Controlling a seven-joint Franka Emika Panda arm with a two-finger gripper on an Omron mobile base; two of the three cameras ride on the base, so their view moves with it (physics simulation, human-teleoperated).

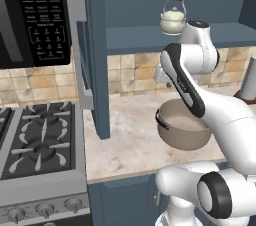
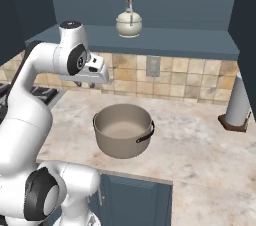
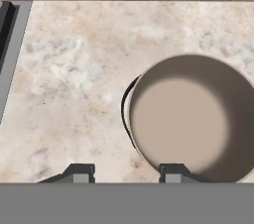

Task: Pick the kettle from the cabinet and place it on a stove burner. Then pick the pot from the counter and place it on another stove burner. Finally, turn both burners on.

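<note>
Cream-white, the kettle (image 1: pixel 173 19) sits upright on the open shelf of the dark slate-blue cabinet (image 1: pixel 150 0), well above the tabletop (image 2: pixel 195 140); I see its thin wire handle with the reddish bar standing up over the lid. The cabinet door (image 1: pixel 95 50) hangs open toward me, its light-grey bar handle (image 1: pixel 80 52) facing the stove (image 1: pixel 40 140) on the left. The taupe pot (image 2: pixel 122 130) rests on the marbled slab below the shelf, empty, with a black loop handle (image 2: pixel 146 135) on the side toward the right base camera. My end effector (image 2: pixel 85 84) hovers above the tabletop, below the shelf and left of the pot as the right base camera sees it, pointing down. From the hand camera its two dark fingertips (image 3: pixel 79 172) stand apart with nothing between them, one over bare stone and the other at the pot's rim, so I read it as open and holding nothing. A grey cylinder on a dark base (image 2: pixel 236 105) stands at the far right of the tabletop, near the tiled wall (image 2: pixel 190 77)
</note>
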